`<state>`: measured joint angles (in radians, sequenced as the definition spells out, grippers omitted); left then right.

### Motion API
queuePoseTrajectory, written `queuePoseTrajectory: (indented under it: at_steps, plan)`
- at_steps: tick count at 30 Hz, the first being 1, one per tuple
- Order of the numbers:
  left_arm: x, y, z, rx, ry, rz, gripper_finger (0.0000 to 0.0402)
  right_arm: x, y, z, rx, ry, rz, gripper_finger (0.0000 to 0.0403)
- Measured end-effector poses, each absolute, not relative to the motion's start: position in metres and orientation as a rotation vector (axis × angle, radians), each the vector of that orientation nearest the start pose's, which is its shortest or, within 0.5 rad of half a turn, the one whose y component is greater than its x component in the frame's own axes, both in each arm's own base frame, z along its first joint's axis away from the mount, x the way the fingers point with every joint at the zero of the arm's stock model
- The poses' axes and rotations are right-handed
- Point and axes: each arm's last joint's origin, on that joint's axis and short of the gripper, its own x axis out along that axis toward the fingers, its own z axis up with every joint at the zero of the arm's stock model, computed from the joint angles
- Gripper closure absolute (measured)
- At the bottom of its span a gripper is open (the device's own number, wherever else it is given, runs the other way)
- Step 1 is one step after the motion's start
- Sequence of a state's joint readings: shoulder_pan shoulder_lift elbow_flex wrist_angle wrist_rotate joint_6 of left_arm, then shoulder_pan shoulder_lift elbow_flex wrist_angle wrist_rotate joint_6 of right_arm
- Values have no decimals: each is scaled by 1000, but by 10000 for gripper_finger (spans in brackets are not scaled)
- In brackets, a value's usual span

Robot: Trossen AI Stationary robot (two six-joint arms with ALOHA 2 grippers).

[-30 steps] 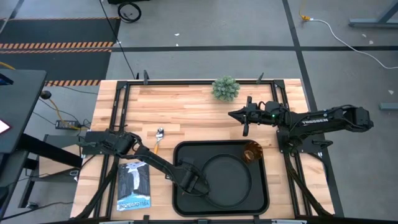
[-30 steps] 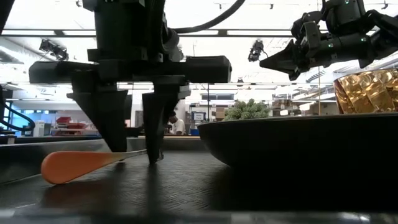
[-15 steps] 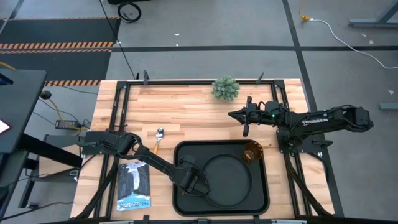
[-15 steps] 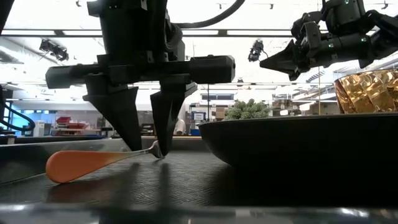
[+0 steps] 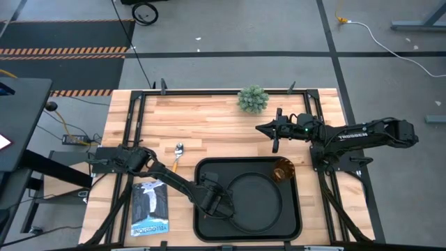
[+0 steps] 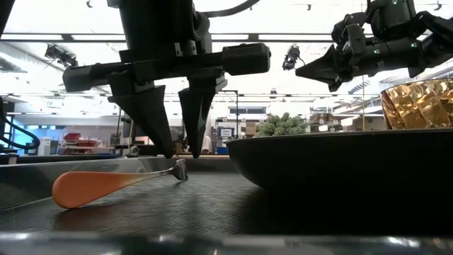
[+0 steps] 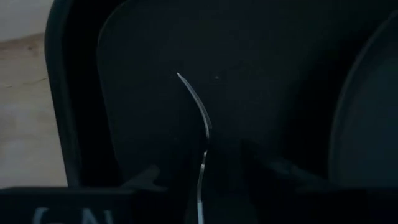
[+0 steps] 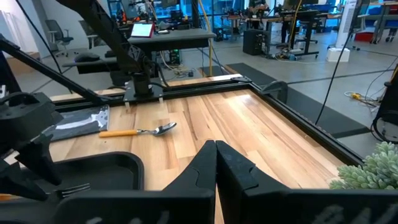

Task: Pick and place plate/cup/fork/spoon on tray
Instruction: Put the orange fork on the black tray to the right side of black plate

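Fork (image 6: 106,183) lies on its side edge on the tray (image 5: 205,171), left of the plate (image 5: 256,199), with the left end effector (image 6: 173,152) just above its neck, fingers spread and empty. Right end effector (image 5: 265,129), fingers together, hangs over the tabletop (image 5: 209,122) beyond the cup (image 5: 282,169).

— What sits at the top middle of the overhead picture?
— A small green bushy plant (image 5: 252,99), on the pale wooden counter (image 5: 216,122) near its far edge.

— And lower left?
— A printed booklet (image 5: 150,207), blue and white, lying flat near the counter's front edge. A black metal frame (image 5: 137,104) runs along the counter's sides.

— Beyond the counter?
— Grey floor, with black-and-orange hazard striping (image 5: 63,50) at upper left, a white cable (image 5: 390,43) at upper right, and a small wheel (image 5: 145,12) at the top edge.
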<state>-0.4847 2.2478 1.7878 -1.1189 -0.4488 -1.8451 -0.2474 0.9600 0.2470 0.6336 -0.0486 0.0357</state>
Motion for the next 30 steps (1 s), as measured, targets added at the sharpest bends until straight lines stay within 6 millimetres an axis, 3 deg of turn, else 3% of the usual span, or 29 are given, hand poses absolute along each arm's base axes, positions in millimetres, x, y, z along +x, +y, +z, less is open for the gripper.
queuePoseTrajectory:
  at_steps: [21, 30]
  plan:
    - [398, -189, 161, -826, 820, 1032, 260, 185, -43, 197, 54, 74, -184, 396]
    - [394, -192, 161, -851, 1009, 977, 260, 185, -43, 197, 53, 73, -185, 396]
